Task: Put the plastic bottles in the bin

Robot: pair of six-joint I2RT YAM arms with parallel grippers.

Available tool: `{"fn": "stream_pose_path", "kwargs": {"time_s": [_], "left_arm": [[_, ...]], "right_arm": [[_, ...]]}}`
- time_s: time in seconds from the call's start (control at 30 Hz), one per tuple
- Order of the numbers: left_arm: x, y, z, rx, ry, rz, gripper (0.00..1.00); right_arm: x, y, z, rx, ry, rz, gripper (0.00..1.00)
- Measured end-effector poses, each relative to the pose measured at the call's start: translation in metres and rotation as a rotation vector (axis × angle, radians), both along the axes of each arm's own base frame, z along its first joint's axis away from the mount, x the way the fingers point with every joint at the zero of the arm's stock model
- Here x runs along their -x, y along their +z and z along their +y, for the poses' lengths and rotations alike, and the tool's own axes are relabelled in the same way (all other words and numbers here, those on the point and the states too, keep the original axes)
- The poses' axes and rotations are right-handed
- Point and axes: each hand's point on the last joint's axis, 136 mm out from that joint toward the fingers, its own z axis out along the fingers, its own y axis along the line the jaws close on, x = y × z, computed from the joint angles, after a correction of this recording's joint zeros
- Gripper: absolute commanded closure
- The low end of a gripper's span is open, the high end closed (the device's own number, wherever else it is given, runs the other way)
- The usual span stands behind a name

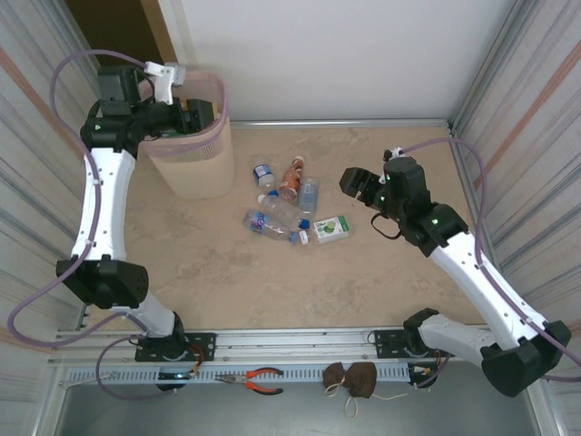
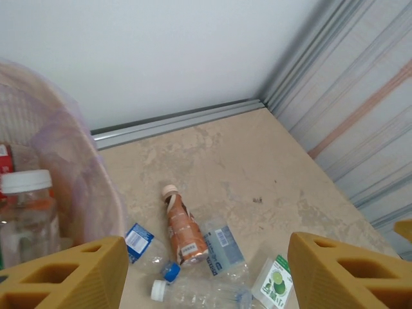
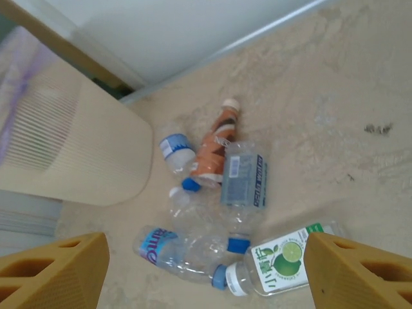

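Beige mottled table (image 1: 381,282), ribbed metal walls on both sides, white wall at the back. We see open room to the right of the pile and in front of it, toward the arm bases.

One bin (image 1: 195,168) stands in the far-left corner near the left wall, with a pink bag (image 1: 216,100) over its rim.

We count six bottles (image 3: 193,219) lying loose in one pile mid-table, right of the bin and not touching it:
- one orange bottle (image 3: 215,151)
- one lime-label bottle (image 3: 277,264)
- three with blue labels
- one plain clear

One more, a white-capped bottle (image 2: 26,212), is inside the bin.

The left claw (image 2: 206,257) is over the bin's mouth, fingers spread, nothing between them. The right claw (image 3: 206,257) hangs just right of the pile, fingers wide apart, empty.
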Motion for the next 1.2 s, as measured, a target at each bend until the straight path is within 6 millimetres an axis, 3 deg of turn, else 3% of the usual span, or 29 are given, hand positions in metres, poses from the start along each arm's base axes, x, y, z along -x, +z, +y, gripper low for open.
{"fn": "stream_pose_path", "kwargs": {"time_s": [0.3,0.4,0.57,0.7,0.93,1.2], "left_arm": [[0.011,-0.032,-0.010,0.007,-0.024,0.060,0.33],[0.014,-0.039,-0.009,0.008,-0.021,0.074,0.33],[0.020,-0.033,-0.009,0.013,-0.019,0.054,0.33],[0.023,-0.030,-0.009,0.022,-0.017,0.043,0.33],[0.024,-0.030,-0.011,0.031,-0.023,0.049,0.33],[0.024,-0.030,-0.011,0.032,-0.025,0.048,0.33]], "right_arm": [[0.004,-0.017,0.032,0.275,0.398,-0.117,0.20],[0.011,-0.043,0.041,0.437,0.601,-0.118,0.20],[0.032,-0.085,0.058,0.702,0.984,-0.092,0.18],[0.044,-0.120,0.057,0.873,1.226,-0.068,0.19],[0.040,-0.165,0.046,1.003,1.453,-0.024,0.18],[0.016,-0.188,0.050,1.033,1.526,-0.040,0.11]]}}
